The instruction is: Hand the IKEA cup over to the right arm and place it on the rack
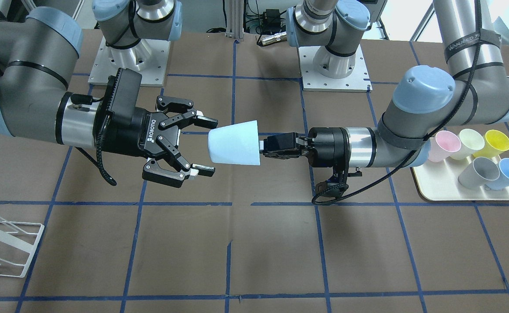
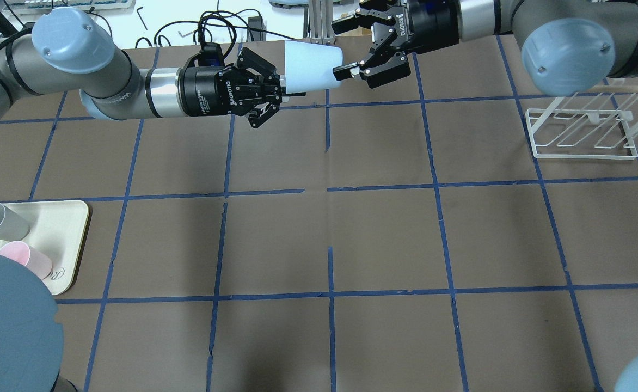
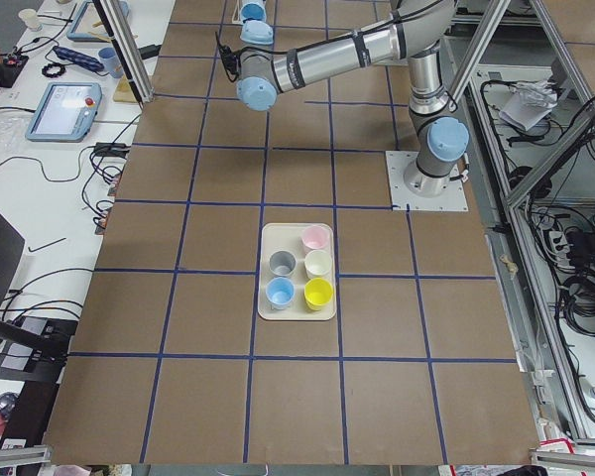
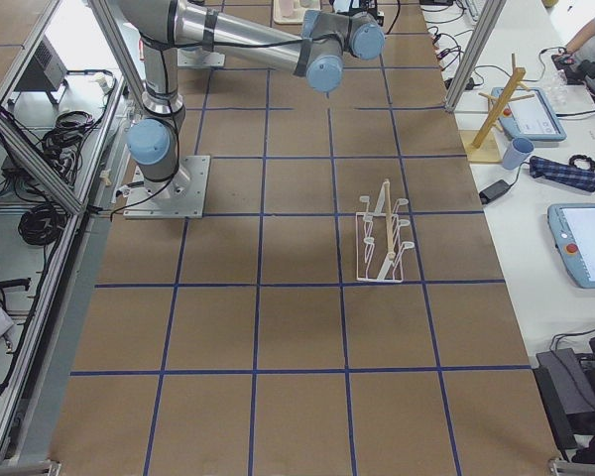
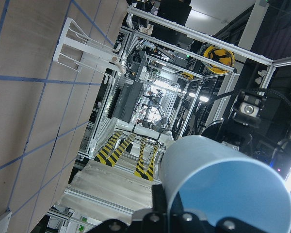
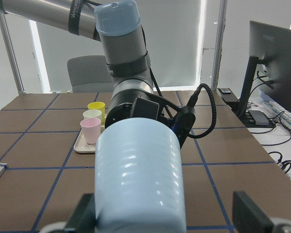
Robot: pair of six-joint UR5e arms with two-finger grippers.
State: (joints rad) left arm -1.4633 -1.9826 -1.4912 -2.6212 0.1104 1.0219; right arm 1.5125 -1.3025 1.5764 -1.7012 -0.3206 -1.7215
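You see the IKEA cup [image 1: 233, 143] lying sideways in mid-air above the bench [image 1: 272, 252], its rim pinched by the left hand [image 1: 264, 145]. The right hand [image 1: 208, 146] is spread wide, fingers flanking the cup's narrow end. The rack [image 1: 7, 248] stands well apart.

Brown table [image 1: 272, 252], blue tape grid; grey chair [image 6: 85, 75], monitor [image 6: 276, 63].
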